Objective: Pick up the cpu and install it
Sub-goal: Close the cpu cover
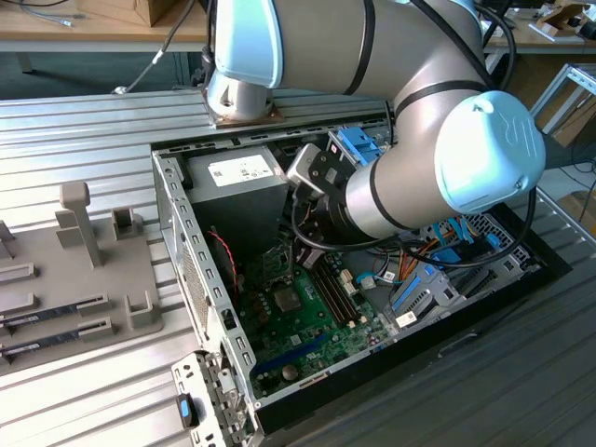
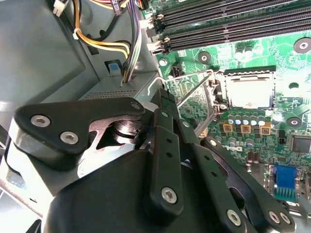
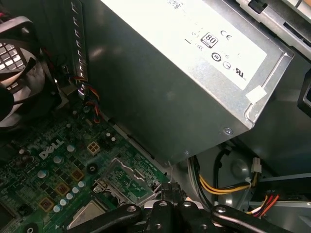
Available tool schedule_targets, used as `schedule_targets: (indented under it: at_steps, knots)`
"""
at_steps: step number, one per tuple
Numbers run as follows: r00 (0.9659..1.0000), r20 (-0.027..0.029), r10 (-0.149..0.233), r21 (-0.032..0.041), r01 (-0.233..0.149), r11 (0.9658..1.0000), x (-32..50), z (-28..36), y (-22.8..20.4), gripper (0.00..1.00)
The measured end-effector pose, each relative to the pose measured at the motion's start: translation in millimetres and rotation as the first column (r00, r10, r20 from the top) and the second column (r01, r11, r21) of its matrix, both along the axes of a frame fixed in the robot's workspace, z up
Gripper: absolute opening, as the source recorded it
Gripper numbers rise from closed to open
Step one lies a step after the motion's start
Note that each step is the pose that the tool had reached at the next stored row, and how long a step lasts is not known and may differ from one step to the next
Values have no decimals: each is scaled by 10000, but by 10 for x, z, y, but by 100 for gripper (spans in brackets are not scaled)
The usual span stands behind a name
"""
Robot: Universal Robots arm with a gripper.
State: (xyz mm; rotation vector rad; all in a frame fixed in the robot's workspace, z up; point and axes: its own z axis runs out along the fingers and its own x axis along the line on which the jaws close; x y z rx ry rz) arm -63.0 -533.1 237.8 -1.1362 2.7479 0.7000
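One silvery-grey square cpu (image 2: pixel 248 92) sits in the socket of the green motherboard (image 2: pixel 252 53). One black two-finger gripper (image 2: pixel 163 97), fingers together and empty, hovers just beside it inside the open metal computer case (image 1: pixel 191 251). Two dark memory sticks (image 1: pixel 58 311) lie at the exterior view's left

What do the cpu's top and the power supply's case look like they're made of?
The cpu: its top looks like metal, pale silvery and matte, catching the light evenly. The power supply: seemingly sheet metal, dull grey, judging by its folded edges and the screw at one corner.
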Motion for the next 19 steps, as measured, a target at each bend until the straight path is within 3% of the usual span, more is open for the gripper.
schedule_targets:
  at_steps: [19]
  knots:
    - [9999, 0, 130, -2, -130, 9999, 0, 41, -43, 11]
